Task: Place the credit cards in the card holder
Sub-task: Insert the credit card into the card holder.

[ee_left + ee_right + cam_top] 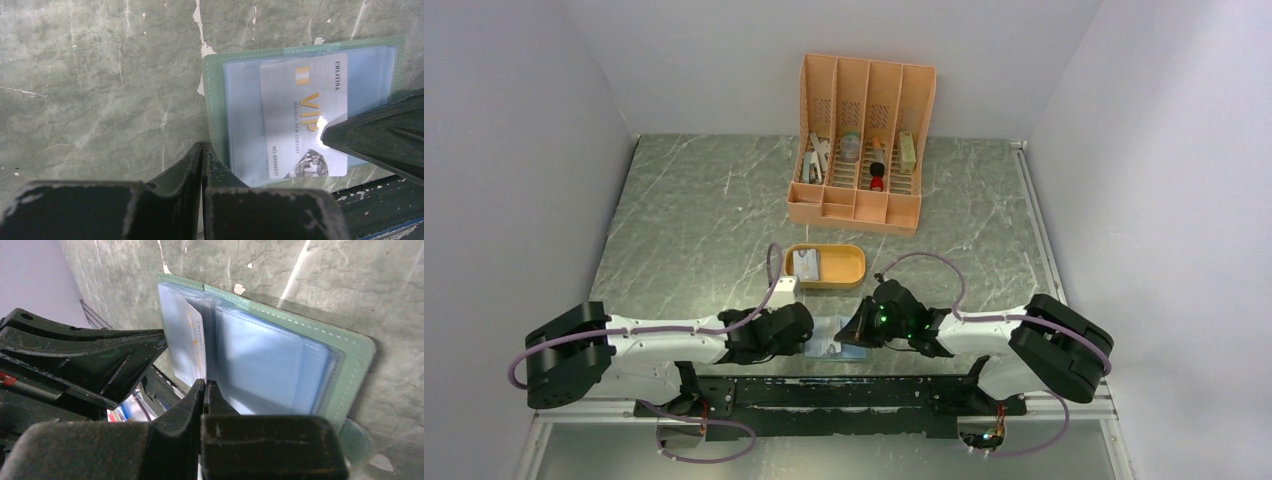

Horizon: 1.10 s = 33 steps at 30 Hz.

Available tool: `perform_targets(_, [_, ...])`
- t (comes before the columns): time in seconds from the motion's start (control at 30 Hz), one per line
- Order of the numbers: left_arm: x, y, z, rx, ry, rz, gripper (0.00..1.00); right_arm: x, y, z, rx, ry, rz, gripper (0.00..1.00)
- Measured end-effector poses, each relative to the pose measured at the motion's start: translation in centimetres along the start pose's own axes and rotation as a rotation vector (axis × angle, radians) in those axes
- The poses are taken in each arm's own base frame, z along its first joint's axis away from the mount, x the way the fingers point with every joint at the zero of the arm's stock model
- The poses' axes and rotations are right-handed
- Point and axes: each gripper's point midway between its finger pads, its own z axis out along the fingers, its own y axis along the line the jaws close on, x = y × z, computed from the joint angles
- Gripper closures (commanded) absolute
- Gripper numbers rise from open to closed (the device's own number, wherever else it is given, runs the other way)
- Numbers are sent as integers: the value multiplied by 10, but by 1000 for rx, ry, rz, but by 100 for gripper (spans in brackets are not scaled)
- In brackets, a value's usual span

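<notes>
left gripper (201, 150): fingers pressed together, tip bearing on the open card holder (215, 100) edge | right gripper (205, 387): likewise pressed together, tips pinching VIP card's edge over a clear pocket, seating unclear | progress: one going in; another card (807, 263) seemingly waiting in tray (849, 268) beyond both grippers

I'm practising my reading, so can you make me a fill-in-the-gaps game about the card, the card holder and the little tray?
1. The big gold letters on the card spell ____.
2. The card holder is not folded shut; it lies ____ on the table.
3. The oval tray holding a second card is coloured ____.
Missing words: VIP; open; orange.
</notes>
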Motion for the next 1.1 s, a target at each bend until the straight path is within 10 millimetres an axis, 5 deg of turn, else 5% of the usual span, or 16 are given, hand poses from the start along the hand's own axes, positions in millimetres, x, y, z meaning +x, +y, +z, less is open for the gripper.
perform_targets(0.2, [0,-2,0,9,2,-6,92,4,3,5,-3,20,-11,100])
perform_targets(0.47, [3,-4,-1,22,15,-16,93,10,2,3,22,51,-50,55])
perform_targets(1.1, [8,-4,-6,64,31,-34,95,22,17,16,57,146,-120,51])
